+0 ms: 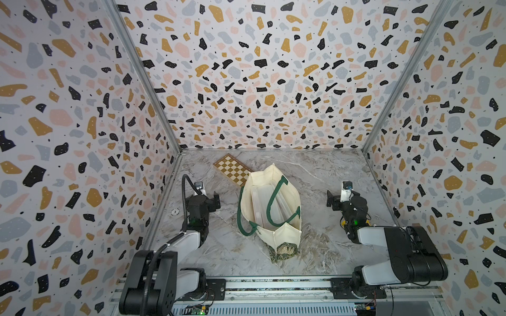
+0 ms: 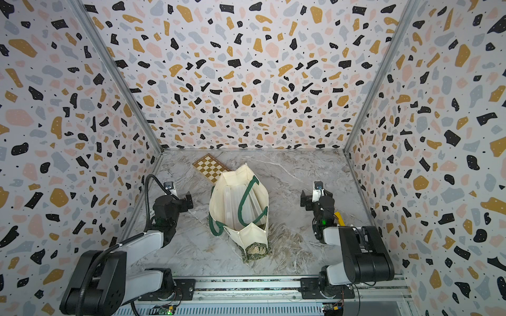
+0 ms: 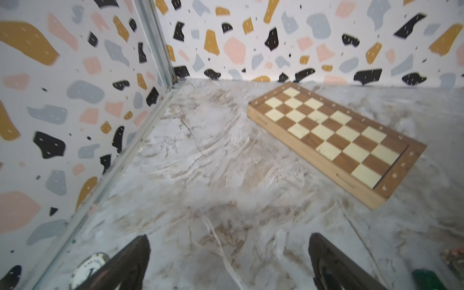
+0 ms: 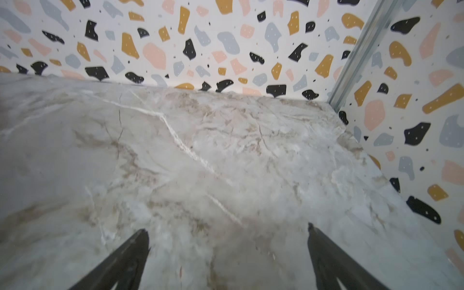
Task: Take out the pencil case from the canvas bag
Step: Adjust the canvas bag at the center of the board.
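Squarely between left gripper (image 3: 228, 239) and right gripper (image 4: 227, 229) — canvas bag (image 1: 284, 236), mouth agape

Robot lab test cell: terrazzo-print panel walls (image 1: 260, 82) box in marble-look tabletop (image 1: 328, 169), metal corner posts (image 1: 146, 82), two robot arms (image 1: 189, 238) bolted to aluminium rail (image 1: 273, 284) up front.

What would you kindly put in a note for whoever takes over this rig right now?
Left gripper: open, empty, beside the bag, apart from it.
Right gripper: open, empty, on the bag's other side, apart.
Bag: upright mid-table, mouth open, a green handle draped across it, pale flat cases inside. Which one is the pencil case I cannot tell.
Chessboard: flat behind the bag.
Done: nothing yet.
Left: reach in, grip the pencil case, lift it out.
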`<control>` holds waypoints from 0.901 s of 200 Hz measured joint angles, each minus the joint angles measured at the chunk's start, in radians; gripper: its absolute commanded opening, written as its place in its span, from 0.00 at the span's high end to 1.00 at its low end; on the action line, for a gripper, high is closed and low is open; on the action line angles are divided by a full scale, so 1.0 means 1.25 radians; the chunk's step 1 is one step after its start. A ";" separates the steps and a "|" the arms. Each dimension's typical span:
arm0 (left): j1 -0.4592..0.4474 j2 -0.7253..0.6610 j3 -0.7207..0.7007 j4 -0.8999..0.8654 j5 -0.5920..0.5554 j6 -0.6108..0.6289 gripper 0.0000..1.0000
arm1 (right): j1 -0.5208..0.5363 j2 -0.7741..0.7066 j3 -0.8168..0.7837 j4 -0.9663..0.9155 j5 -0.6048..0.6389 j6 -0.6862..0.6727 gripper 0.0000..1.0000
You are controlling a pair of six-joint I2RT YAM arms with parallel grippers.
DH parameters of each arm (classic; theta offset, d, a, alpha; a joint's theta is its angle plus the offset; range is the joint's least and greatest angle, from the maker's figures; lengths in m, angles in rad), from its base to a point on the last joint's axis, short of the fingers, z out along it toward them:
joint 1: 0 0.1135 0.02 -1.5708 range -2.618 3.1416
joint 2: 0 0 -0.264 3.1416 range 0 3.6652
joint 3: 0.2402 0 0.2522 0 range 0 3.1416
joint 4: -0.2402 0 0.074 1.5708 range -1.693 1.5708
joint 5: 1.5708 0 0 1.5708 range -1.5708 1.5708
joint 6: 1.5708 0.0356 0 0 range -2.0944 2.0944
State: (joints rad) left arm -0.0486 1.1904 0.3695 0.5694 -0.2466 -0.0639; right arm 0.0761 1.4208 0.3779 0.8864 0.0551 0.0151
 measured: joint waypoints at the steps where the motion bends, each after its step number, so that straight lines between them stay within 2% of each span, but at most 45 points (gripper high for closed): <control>1: 0.000 -0.002 0.002 -0.002 0.000 0.000 0.01 | 0.000 -0.001 0.008 -0.007 0.002 0.002 0.01; 30: 0.000 -0.043 0.067 -0.104 -0.021 0.006 0.01 | 0.013 -0.006 0.143 -0.166 0.057 0.057 0.00; 56: 0.000 -0.109 0.113 -0.246 -0.021 0.031 0.01 | 0.034 -0.036 0.158 -0.283 0.098 0.104 0.00; 82: 0.000 -0.154 0.220 -0.425 0.005 0.055 0.01 | 0.044 -0.065 0.195 -0.440 0.117 0.166 0.01; 113: 0.001 -0.175 0.392 -0.661 0.099 0.060 0.01 | 0.092 -0.107 0.251 -0.578 0.154 0.216 0.00; 137: 0.002 -0.172 0.509 -0.822 0.195 0.059 0.01 | 0.139 -0.157 0.263 -0.660 0.144 0.248 0.01; 180: 0.002 -0.120 0.651 -1.028 0.344 0.038 0.01 | 0.189 -0.272 0.264 -0.773 0.121 0.297 0.00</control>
State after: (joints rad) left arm -0.0467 1.0405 1.1828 -0.7162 0.1833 -0.0158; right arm 0.3122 1.0813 0.7074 -0.0799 0.2066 0.3862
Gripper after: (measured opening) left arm 0.991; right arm 0.995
